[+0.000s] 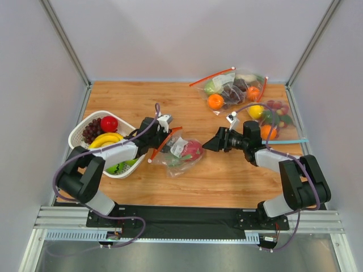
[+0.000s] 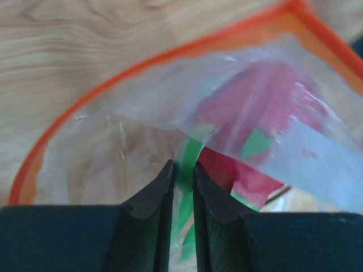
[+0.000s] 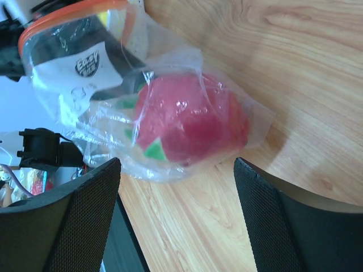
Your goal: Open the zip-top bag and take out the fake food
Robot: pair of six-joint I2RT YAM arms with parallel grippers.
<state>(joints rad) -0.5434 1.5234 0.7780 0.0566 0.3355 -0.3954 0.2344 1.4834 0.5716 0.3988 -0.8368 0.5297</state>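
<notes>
The zip-top bag (image 1: 180, 152) lies mid-table, clear and crinkly, its red-orange strip (image 1: 165, 143) bowed open toward the left. Inside it sits fake food: a pink fruit with green tips (image 1: 192, 149). My left gripper (image 1: 164, 134) reaches inside the bag, closing on a green tip, and the pink fruit (image 2: 255, 107) shows blurred beyond. My right gripper (image 1: 211, 143) stands open just right of the bag. In its wrist view the fingers (image 3: 91, 204) flank bare wood, with the pink fruit (image 3: 187, 122) and the white label (image 3: 85, 68) just ahead.
A white basket (image 1: 77, 137) at the left holds dark grapes (image 1: 92, 131), a red fruit (image 1: 109, 123), a banana (image 1: 106, 139) and something green. Two other filled bags (image 1: 232, 88) (image 1: 273, 119) lie at the back right. Grey walls enclose the table.
</notes>
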